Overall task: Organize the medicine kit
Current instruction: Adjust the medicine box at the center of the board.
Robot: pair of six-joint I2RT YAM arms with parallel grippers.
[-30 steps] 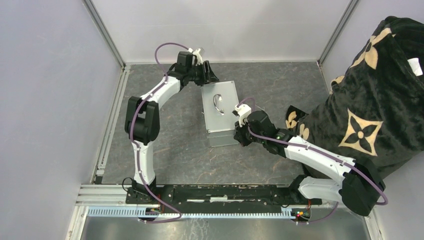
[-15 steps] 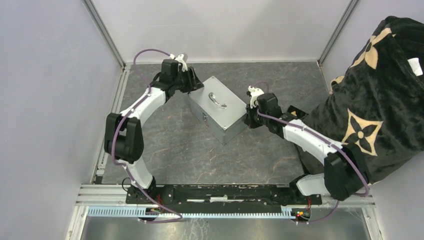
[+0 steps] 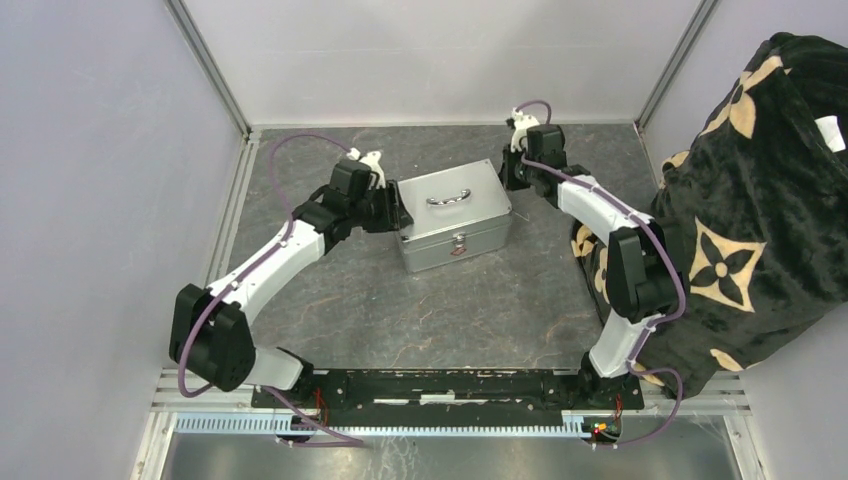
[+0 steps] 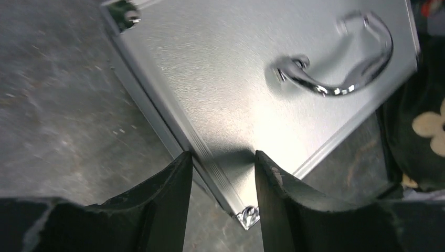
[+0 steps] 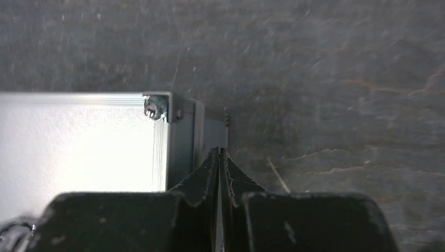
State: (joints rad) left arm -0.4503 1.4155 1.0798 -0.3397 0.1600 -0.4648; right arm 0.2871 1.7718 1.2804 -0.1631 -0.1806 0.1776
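1. The left arm is extended from its base toward 1 o'clock. The left gripper (image 3: 393, 211) is set at the 9 o'clock end of the medicine kit (image 3: 455, 212), its fingers (image 4: 168, 199) held narrowly apart astride a lid corner.
2. The right arm is extended from its base toward 11 o'clock. The right gripper (image 3: 514, 178) is closed on nothing, its tips at the kit's 2 o'clock corner; contact cannot be told.
3. The lid is closed, so the contents are hidden.
4. The kit is stood mid-table (image 3: 350, 300), handle (image 3: 448, 198) up. Its long axis is laid roughly 9-to-3 and the latch (image 3: 458, 243) is faced toward 6 o'clock.
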